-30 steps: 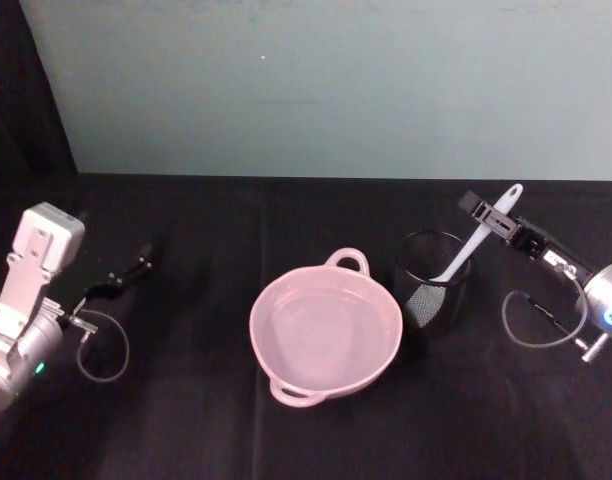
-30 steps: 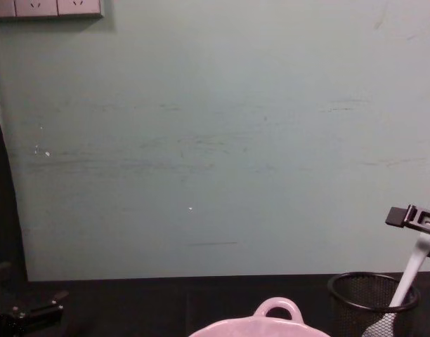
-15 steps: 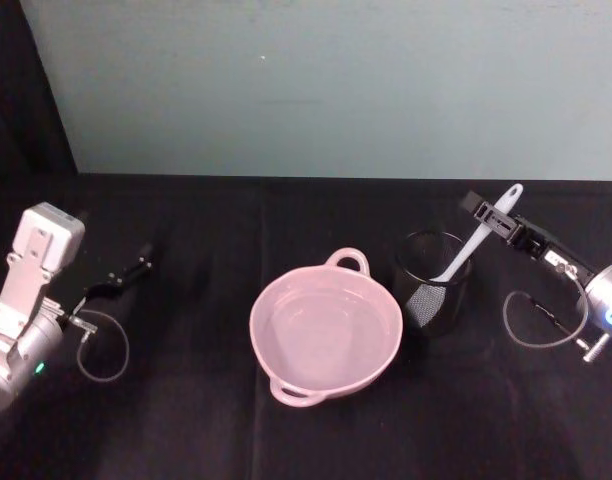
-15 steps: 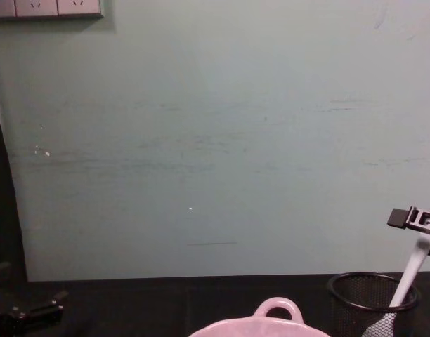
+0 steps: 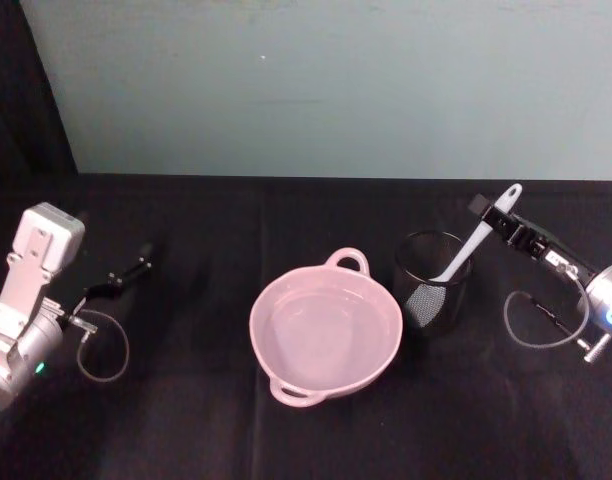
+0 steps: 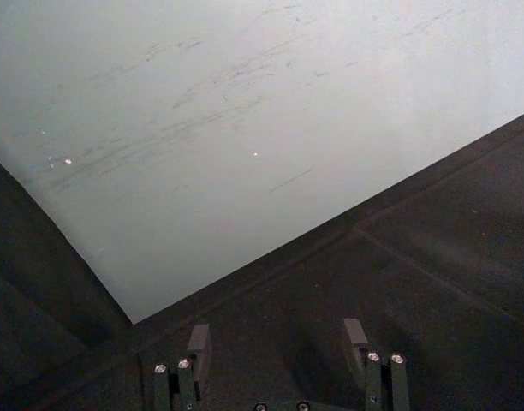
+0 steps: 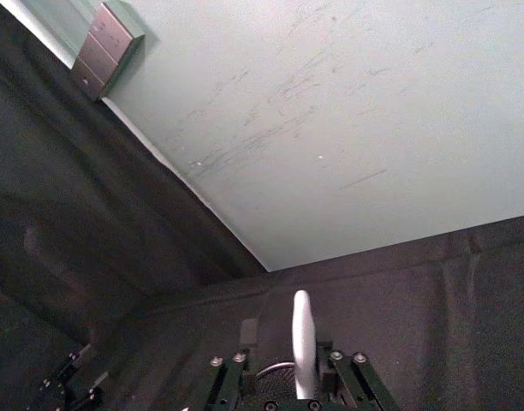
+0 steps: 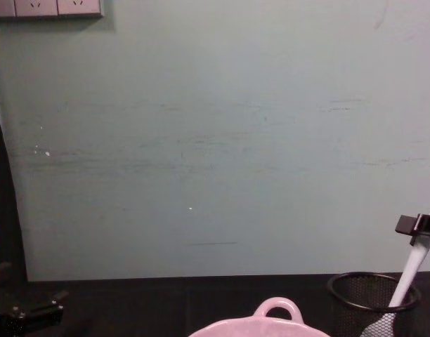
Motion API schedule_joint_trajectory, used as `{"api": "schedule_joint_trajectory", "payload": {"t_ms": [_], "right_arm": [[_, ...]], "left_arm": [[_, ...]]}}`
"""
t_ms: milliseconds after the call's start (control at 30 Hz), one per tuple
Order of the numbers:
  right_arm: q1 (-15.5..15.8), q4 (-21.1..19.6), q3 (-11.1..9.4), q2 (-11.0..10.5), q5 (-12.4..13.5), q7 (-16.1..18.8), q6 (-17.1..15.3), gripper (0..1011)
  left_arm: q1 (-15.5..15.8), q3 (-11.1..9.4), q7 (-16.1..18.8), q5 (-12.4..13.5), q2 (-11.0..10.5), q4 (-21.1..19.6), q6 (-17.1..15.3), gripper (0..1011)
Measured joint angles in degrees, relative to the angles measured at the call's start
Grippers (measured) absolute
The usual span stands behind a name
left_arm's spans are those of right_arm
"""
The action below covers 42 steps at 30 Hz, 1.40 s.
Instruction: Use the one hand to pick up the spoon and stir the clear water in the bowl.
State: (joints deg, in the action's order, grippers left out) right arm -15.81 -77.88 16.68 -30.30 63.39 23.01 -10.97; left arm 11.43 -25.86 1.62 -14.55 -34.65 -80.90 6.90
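1. Since the earlier frame the right claw (image 5: 491,215) has shifted slightly toward the right edge of the head view. In the chest view it now sits lower against the spoon (image 5: 466,245).
2. Nearest, at lower centre, the bowl (image 5: 254,330) stands on the black worktop (image 5: 186,420). It holds clear water and nothing else.
3. Just beside it, to the right and a little farther back, the black mesh cup (image 5: 418,300) holds the spoon head-down. The handle leans out toward the upper right.
4. At the left, the left claw (image 5: 126,272) is parked near the worktop, spread apart and empty.
5. Farthest, the right claw straddles the upper handle. I cannot tell whether it already clamps it. The step in hand looks like taking hold of the spoon. The next move calls for a firm grip, then a lift clear of the cup's rim before carrying the spoon left to the bowl.
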Motion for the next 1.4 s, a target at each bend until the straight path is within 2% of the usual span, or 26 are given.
{"api": "schedule_joint_trajectory", "payload": {"t_ms": [33, 67, 233, 300, 367, 700, 867, 1033, 1167, 1400], "right_arm": [[0.0, 0.0, 0.0, 0.0, 0.0, 0.0, 0.0, 426], [0.0, 0.0, 0.0, 0.0, 0.0, 0.0, 0.0, 366], [0.0, 0.0, 0.0, 0.0, -0.1, 0.0, 0.0, 205], [0.0, 0.0, 0.0, 0.0, -0.1, -0.1, 0.0, 189], [0.0, -0.1, 0.0, 0.0, -0.1, -0.1, 0.0, 123], [0.0, -0.1, 0.0, -0.1, -0.1, -0.1, 0.0, 118], [0.1, -5.2, 1.1, -3.6, -3.6, -1.6, 1.5, 118], [-0.4, -10.1, 1.4, -6.4, -6.7, -3.5, 1.5, 118], [-1.7, -14.4, 1.8, -8.5, -9.7, -4.8, 0.3, 118], [-4.8, -19.5, 2.9, -10.5, -13.7, -5.3, -2.2, 118]], "left_arm": [[0.0, 0.0, 0.0, 0.0, 0.0, 0.0, 0.0, 1005], [0.0, 0.0, 0.0, 0.0, 0.0, 0.0, 0.0, 1005], [0.0, 0.0, 0.0, 0.0, 0.0, 0.0, 0.0, 1005], [0.0, 0.0, 0.0, 0.0, 0.0, 0.0, 0.0, 1005], [0.0, 0.0, 0.0, 0.0, 0.0, 0.0, 0.0, 1005], [0.0, 0.0, 0.0, 0.0, 0.0, 0.0, 0.0, 1005], [0.0, 0.0, 0.0, 0.0, 0.0, 0.0, 0.0, 1005], [0.0, 0.0, 0.0, 0.0, 0.0, 0.0, 0.0, 1005], [0.0, 0.0, 0.0, 0.0, 0.0, 0.0, 0.0, 1005], [0.0, 0.0, 0.0, 0.0, 0.0, 0.0, 0.0, 1005]]}}
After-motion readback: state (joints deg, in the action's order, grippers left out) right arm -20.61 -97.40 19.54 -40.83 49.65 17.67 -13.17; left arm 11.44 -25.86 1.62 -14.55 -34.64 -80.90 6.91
